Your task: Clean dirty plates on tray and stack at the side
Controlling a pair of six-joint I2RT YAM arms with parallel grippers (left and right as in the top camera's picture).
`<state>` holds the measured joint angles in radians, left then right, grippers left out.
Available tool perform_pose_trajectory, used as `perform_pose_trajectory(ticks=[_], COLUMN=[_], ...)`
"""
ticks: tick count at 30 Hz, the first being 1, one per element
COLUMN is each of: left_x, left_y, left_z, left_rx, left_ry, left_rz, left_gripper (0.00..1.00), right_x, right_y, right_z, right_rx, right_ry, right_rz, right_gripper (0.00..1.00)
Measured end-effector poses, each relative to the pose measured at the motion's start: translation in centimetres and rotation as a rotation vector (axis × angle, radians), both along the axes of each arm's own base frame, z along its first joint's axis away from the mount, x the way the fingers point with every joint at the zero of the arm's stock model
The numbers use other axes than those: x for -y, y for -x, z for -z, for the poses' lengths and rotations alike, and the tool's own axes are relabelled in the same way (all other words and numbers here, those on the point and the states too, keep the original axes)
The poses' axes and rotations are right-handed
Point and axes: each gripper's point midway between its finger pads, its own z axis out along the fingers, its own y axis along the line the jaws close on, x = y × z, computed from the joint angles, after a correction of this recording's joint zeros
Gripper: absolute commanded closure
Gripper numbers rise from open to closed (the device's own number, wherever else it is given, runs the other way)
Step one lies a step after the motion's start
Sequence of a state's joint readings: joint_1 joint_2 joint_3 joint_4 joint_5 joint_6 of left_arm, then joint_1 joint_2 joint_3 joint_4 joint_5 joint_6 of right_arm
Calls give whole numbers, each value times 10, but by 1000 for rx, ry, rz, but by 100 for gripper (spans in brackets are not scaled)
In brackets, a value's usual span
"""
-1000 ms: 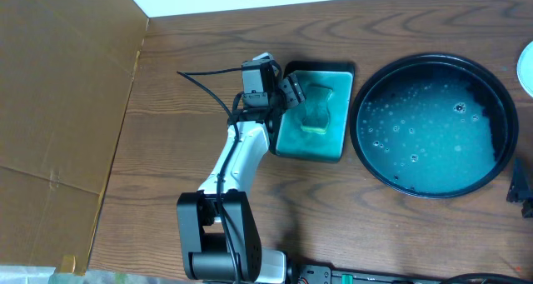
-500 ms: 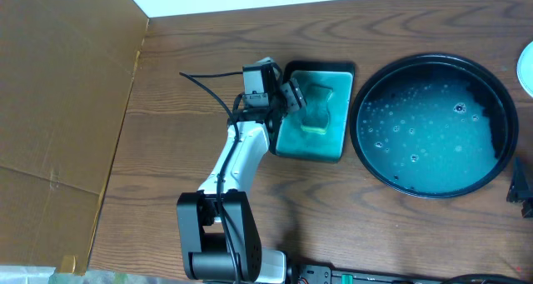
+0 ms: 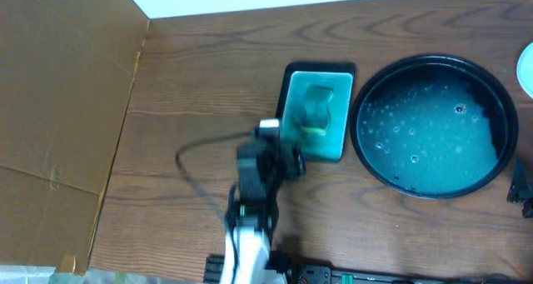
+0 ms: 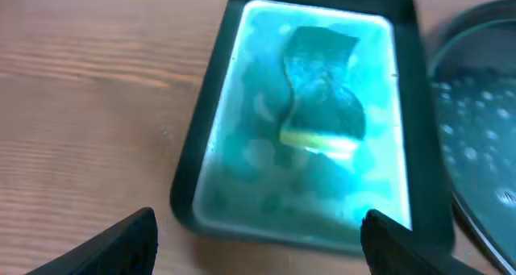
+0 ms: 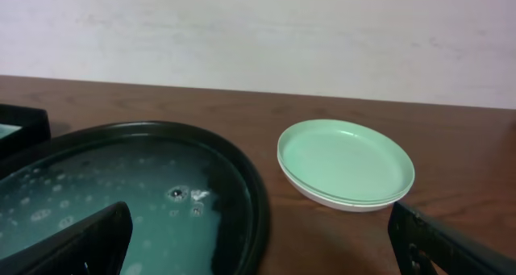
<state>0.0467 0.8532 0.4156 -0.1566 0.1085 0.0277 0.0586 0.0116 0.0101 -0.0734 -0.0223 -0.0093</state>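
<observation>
The black tray holds teal soapy water with bubbles and no plate shows in it. In the right wrist view its rim is at lower left. The plates sit stacked on the table right of the tray, pale mint on top with a white rim beneath. In the overhead view only their edge shows. My left gripper is open and empty, just short of the teal dish. In the overhead view it is blurred. My right gripper is open and empty, low between tray and plates.
The rectangular teal dish with a sponge stands left of the tray. In the left wrist view the dish fills the middle, with the sponge lying in it. A brown cardboard sheet covers the table's left.
My left arm has pulled back from the teal dish toward the table's front and is blurred by motion. The sponge stays in the dish. The right arm has not moved.
</observation>
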Motion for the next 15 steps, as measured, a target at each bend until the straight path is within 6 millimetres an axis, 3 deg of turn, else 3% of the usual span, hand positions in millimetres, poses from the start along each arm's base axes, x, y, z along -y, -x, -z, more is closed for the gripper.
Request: perform_pose_trajectory(ticks=[1, 5, 15], left_x=[2, 10, 15], left_y=[11, 22, 34], left_z=[0, 1, -4], left_rx=[42, 173, 379], left_ry=[-10, -49, -100], left_rz=[17, 94, 131], left_gripper=[19, 19, 19], right_x=[0, 0, 0], right_y=[0, 0, 0], right_z=[0, 0, 0], right_rx=[-1, -1, 0], right_ry=[0, 0, 0], right_rz=[0, 0, 0], right_gripper=[1, 1, 1])
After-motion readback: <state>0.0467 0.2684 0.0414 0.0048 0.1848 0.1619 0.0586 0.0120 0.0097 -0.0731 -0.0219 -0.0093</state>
